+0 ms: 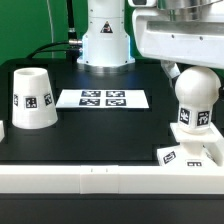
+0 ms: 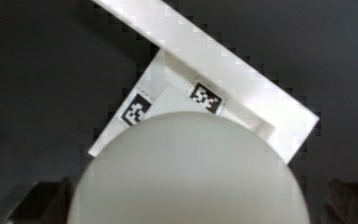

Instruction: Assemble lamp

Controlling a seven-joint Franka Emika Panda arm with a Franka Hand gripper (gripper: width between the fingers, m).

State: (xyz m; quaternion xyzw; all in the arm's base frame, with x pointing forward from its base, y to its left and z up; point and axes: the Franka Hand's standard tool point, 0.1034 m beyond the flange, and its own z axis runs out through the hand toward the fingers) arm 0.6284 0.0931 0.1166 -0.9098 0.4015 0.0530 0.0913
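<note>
The lamp's white bulb [image 1: 196, 100] stands upright on the flat square base [image 1: 175, 153] at the exterior view's right, near the front edge. My gripper [image 2: 194, 208] hangs straight over the bulb [image 2: 194, 170]. Its dark fingers [image 2: 44, 202] stand on either side of the round head, apart from it and open. In the wrist view the base [image 2: 167, 95] shows beneath the bulb with two tags on it. The tapered shade [image 1: 31, 99] stands alone at the exterior view's left, small end up, tags facing the camera.
The marker board [image 1: 102, 98] lies flat in the middle of the black table. The robot's white body [image 1: 105, 40] rises behind it. A white rim [image 1: 100, 180] runs along the table's front, and a white wall [image 2: 202, 48] passes close beside the base.
</note>
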